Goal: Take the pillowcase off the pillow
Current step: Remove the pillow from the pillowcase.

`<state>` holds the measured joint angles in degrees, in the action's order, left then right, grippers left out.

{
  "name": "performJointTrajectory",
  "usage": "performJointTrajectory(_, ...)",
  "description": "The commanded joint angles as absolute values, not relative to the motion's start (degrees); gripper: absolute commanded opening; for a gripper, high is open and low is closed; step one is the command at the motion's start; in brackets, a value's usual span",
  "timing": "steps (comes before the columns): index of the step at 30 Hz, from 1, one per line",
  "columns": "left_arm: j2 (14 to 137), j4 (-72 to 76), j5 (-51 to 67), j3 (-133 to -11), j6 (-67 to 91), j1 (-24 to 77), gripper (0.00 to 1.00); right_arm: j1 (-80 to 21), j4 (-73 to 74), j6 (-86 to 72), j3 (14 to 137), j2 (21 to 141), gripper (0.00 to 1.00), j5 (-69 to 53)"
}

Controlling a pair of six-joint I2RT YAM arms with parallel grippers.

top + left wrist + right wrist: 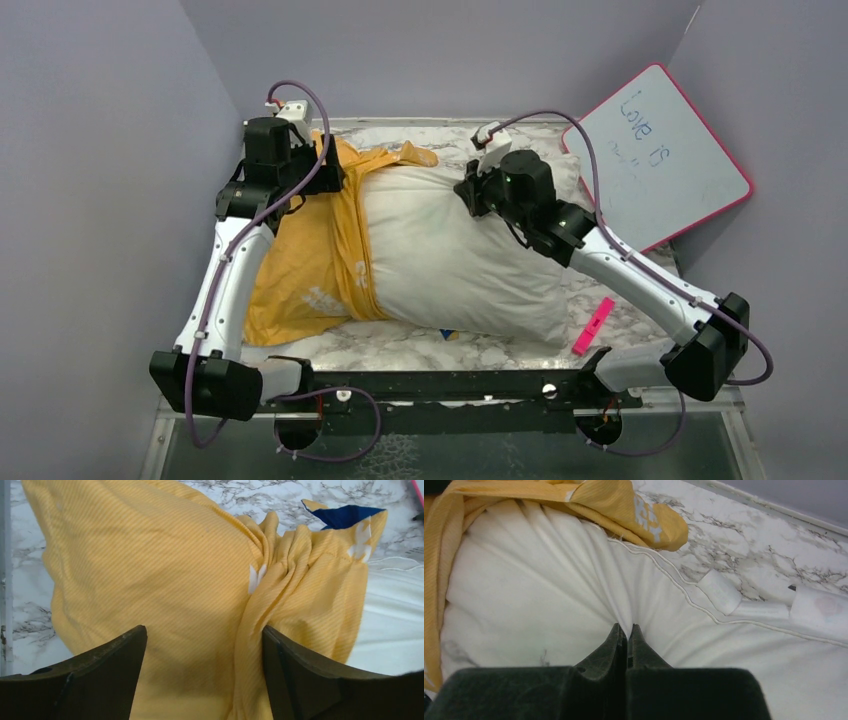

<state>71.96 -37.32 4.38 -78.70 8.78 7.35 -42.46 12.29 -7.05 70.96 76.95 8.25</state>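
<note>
The white pillow (460, 250) lies across the marble table, most of it bare. The orange-yellow pillowcase (315, 250) is bunched over its left end, white lettering up, with a blue inner corner (345, 516) showing. My left gripper (322, 172) hangs over the pillowcase's far left part; in the left wrist view (205, 632) its jaws stand wide apart with yellow cloth (150, 570) under and between them. My right gripper (470, 192) is at the pillow's far top edge, shut on a pinch of white pillow fabric (628, 626) that puckers toward its tips.
A pink-edged whiteboard (660, 160) leans at the back right. A pink marker (592, 326) lies on the table at the front right. White care labels (724, 592) stick out from the pillow seam. Purple walls close in on the left, back and right.
</note>
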Motion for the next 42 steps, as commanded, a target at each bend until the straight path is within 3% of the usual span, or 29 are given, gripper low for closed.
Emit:
performJointTrajectory(1, 68.68, -34.53, 13.95, -79.53, 7.70, 6.67, 0.90, -41.50, 8.97, -2.65, 65.29, 71.86, 0.00, 0.39)
performJointTrajectory(7, 75.60, -34.47, 28.69, -86.95, 4.46, 7.05, 0.92, -41.57, 5.66, 1.44, 61.87, 69.90, 0.01, -10.31)
performJointTrajectory(16, 90.06, -35.15, 30.44, -99.05, -1.98, 19.82, 0.97, -41.57, 4.65, 3.29, 61.52, 68.97, 0.01, -12.34)
performJointTrajectory(23, 102.77, -38.31, 33.11, -107.29, -3.78, 20.52, 0.97, -41.57, 3.92, 3.16, 59.74, 66.45, 0.01, -11.04)
performJointTrajectory(26, 107.08, -41.54, 32.47, -109.74, -4.56, 20.89, 0.86, -41.57, 4.16, 3.08, 59.47, 65.77, 0.01, -10.76)
performJointTrajectory(28, 107.98, -43.06, 33.28, -109.71, -5.23, 20.92, 0.67, -41.58, 4.36, 3.08, 59.33, 65.32, 0.01, -9.59)
performJointTrajectory(32, 106.13, -43.73, 29.50, -107.79, -6.42, 20.87, 0.06, -41.57, 4.71, 1.74, 58.87, 64.92, 0.00, -2.10)
performJointTrajectory(33, 105.23, -43.71, 26.56, -107.35, -6.43, 20.60, 0.00, -41.57, 5.30, 1.01, 59.14, 65.20, 0.01, 1.68)
performJointTrajectory(38, 101.11, -42.95, 12.17, -106.91, -1.87, 12.64, 0.00, -41.59, 10.09, -3.27, 60.32, 66.51, 0.00, 13.64)
performJointTrajectory(42, 99.73, -42.74, 0.74, -107.92, 2.92, 1.15, 0.00, -41.57, 10.97, -5.17, 59.33, 66.68, 0.00, 15.90)
